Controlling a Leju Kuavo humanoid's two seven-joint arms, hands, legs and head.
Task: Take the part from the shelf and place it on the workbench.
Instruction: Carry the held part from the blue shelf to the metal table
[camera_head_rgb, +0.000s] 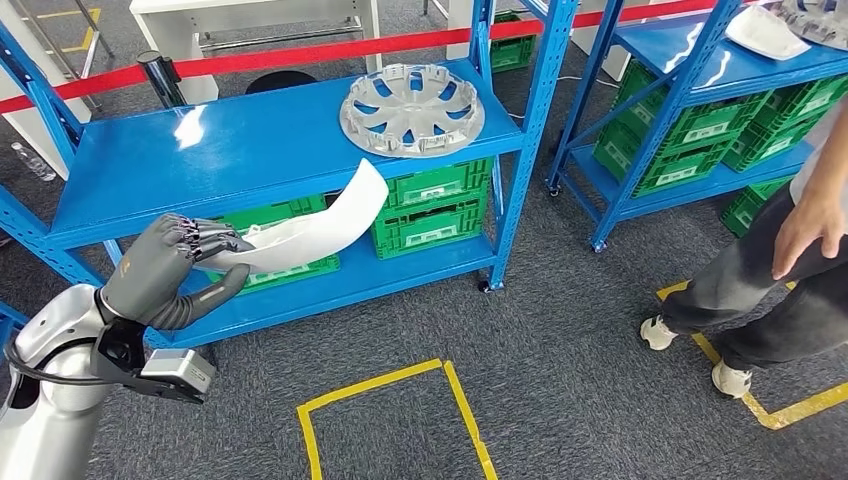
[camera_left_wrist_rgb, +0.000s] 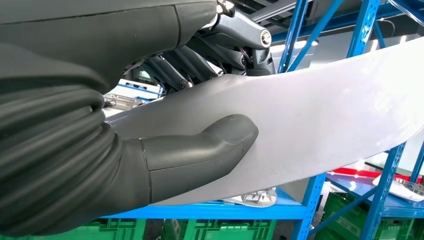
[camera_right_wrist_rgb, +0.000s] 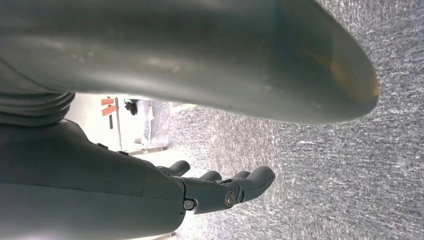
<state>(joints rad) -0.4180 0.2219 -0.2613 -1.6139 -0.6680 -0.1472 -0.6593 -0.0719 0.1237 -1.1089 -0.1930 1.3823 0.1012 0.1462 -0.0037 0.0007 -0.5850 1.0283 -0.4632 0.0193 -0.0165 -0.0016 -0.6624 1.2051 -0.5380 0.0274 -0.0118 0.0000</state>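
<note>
My left hand (camera_head_rgb: 170, 270) grips one end of a long curved white part (camera_head_rgb: 320, 225), held in the air in front of the blue shelf (camera_head_rgb: 250, 150). In the left wrist view the thumb (camera_left_wrist_rgb: 200, 155) presses the white part (camera_left_wrist_rgb: 320, 120) from one side and the dark fingers (camera_left_wrist_rgb: 200, 60) clamp it from the other. A silver wheel cover (camera_head_rgb: 412, 109) lies on the shelf's top board. My right hand (camera_right_wrist_rgb: 200, 190) hangs over grey carpet with its fingers (camera_right_wrist_rgb: 240, 186) loosely extended and nothing in them.
Green crates (camera_head_rgb: 432, 205) fill the lower shelf levels. A second blue shelf (camera_head_rgb: 720, 70) with green crates stands at the right. A person (camera_head_rgb: 790, 250) stands at the right edge. Yellow tape (camera_head_rgb: 390, 390) marks the grey floor; a red barrier band (camera_head_rgb: 330, 50) runs behind.
</note>
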